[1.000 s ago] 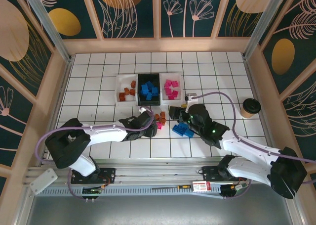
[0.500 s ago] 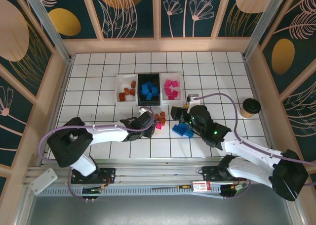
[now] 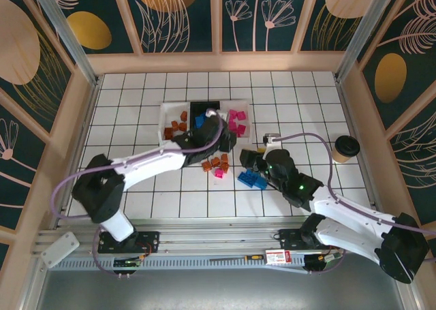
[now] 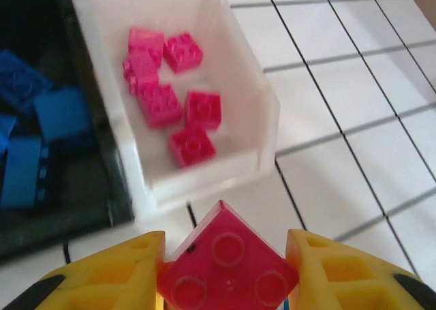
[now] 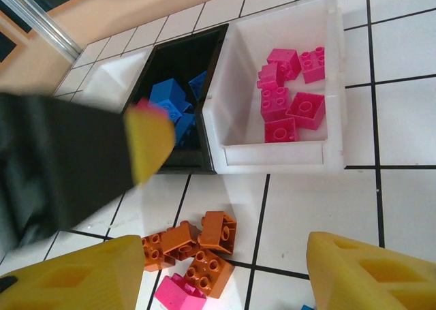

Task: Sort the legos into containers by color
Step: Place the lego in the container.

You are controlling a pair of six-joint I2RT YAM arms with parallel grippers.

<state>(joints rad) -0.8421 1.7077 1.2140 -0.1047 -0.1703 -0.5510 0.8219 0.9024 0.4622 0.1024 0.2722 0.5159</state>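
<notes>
My left gripper (image 4: pixel 226 259) is shut on a magenta-pink lego (image 4: pixel 228 272), pinched corner to corner between its yellow fingers. It hangs just short of the near wall of the right white container (image 4: pixel 269 112), which holds several pink legos (image 4: pixel 167 92). From above, that gripper (image 3: pixel 225 138) is at the trays' near edge. The black container (image 3: pixel 204 110) holds blue legos and the left white container (image 3: pixel 167 122) holds orange ones. My right gripper (image 5: pixel 225 276) stands open over loose orange legos (image 5: pixel 197 245) and a pink one (image 5: pixel 178 295). Blue legos (image 3: pixel 252 179) lie beside it.
A dark paper cup (image 3: pixel 345 148) stands at the right. The left arm's dark wrist (image 5: pixel 61 167) crosses the right wrist view at the left. Wooden walls ring the white tiled floor (image 3: pixel 136 99).
My left gripper closed on a pink lego at the loose pile, then carried it up and away to the pink tray's near wall. The right arm shifted slightly to the right.
</notes>
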